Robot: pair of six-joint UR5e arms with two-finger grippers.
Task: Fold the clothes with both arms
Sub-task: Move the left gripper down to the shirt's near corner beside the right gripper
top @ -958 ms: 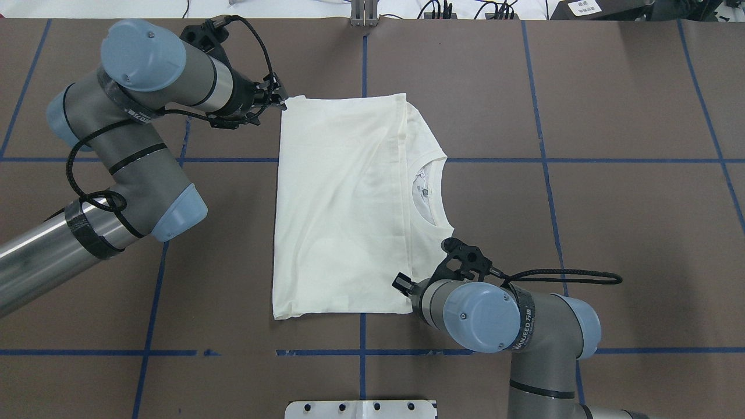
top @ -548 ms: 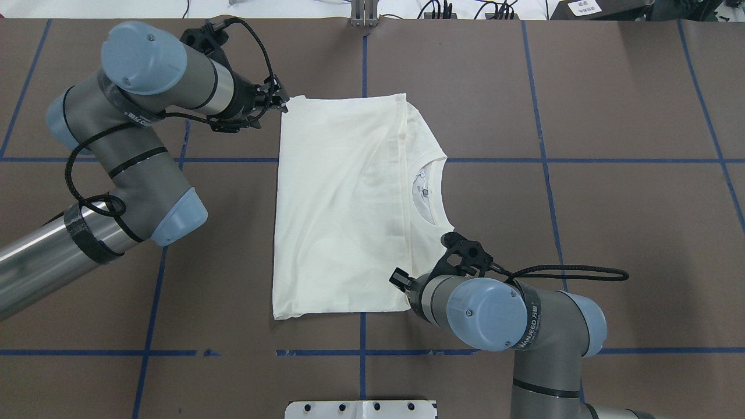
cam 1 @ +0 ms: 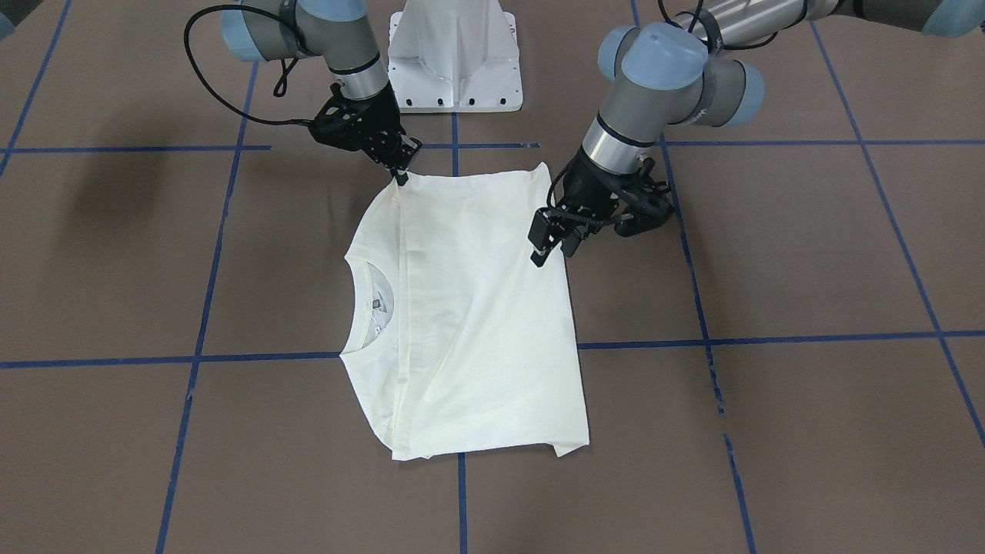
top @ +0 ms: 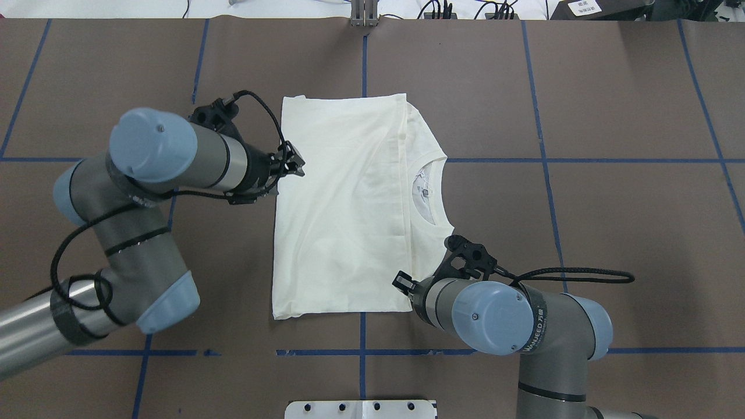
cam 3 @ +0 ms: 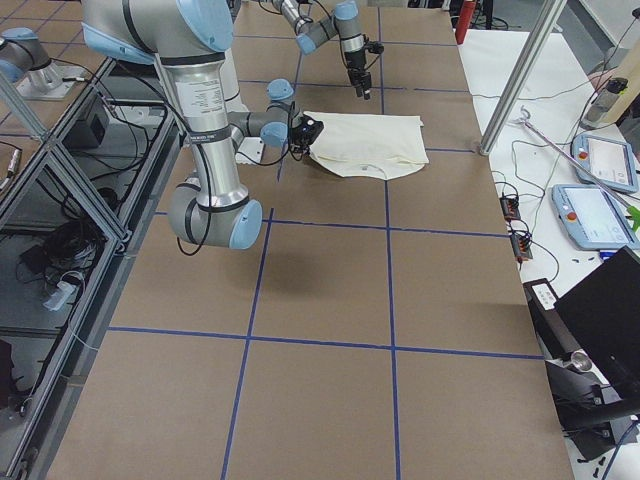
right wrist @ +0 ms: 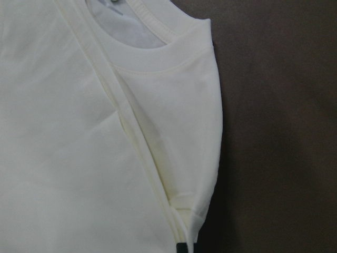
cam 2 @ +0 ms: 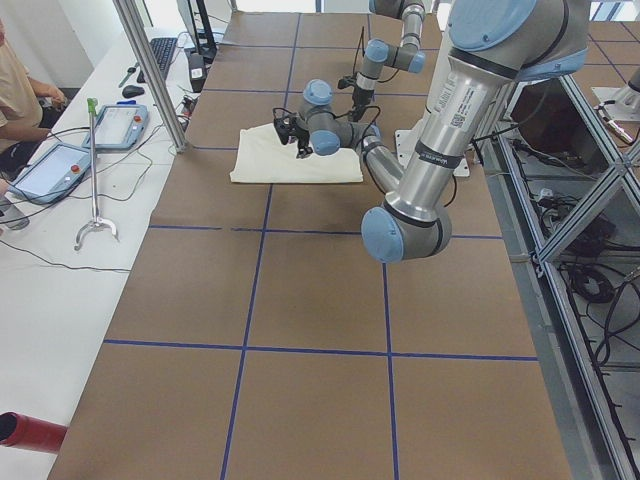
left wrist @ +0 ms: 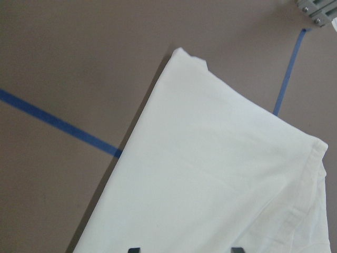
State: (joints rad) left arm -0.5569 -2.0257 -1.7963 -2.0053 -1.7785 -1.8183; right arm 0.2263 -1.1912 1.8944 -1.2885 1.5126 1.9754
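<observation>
The cream-white shirt lies folded in a rectangle at the table's middle, plain side up, with its ribbed neck toward the right; the print is hidden. My left gripper is open and hovers over the shirt's left edge, also seen from the front. In the left wrist view its fingertips stand apart above the cloth. My right gripper is shut on the shirt's near corner by the shoulder. The right wrist view shows its closed tip on the folded seam.
The white pedestal base stands just in front of the shirt on the robot's side. Blue tape lines cross the brown table. A grabber stick, tablets and an operator are at the white side bench.
My left gripper has left the shirt's far left corner and moved back toward the robot along the left edge. The corner lies flat. My right gripper has barely moved.
</observation>
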